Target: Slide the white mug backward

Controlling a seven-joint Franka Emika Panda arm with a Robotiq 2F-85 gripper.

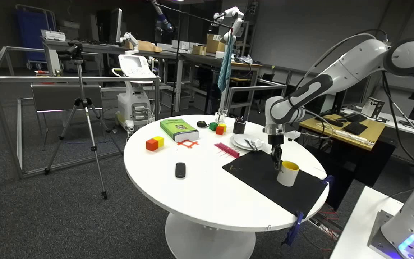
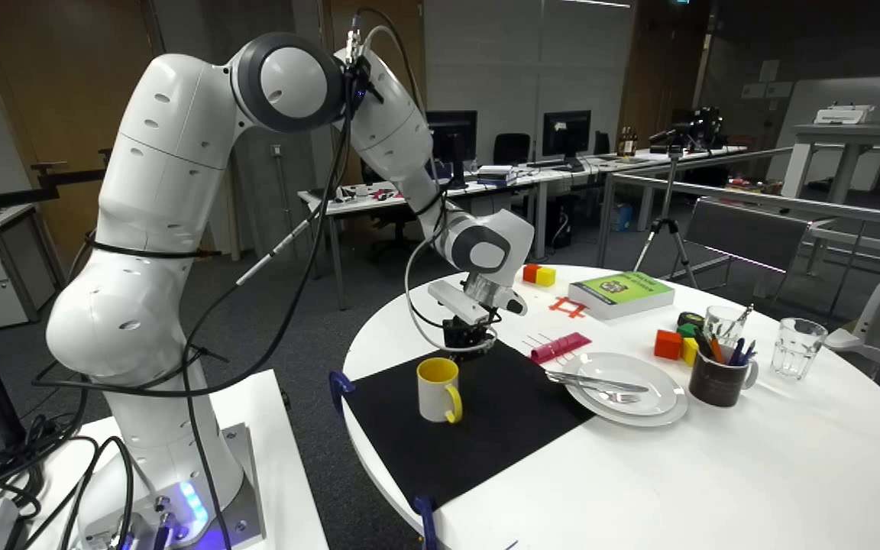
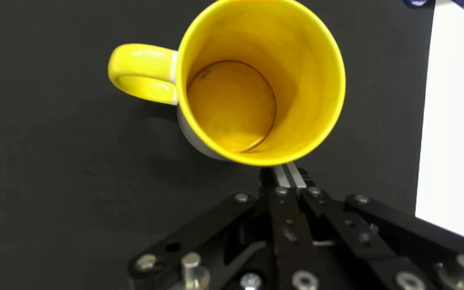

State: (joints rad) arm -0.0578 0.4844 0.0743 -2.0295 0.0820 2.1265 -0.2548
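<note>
It's a robotics lab; a robot arm, tripod and monitors show it.

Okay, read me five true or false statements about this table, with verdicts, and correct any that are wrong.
1. The white mug stands upright on the black mat. True.
2. The white mug's handle is black. False: the handle is yellow.
3. The gripper is closed. True.
4. A fork rests on the stacked plates. True.
5. The gripper is holding the fork. False: it is beside the white mug.
</note>
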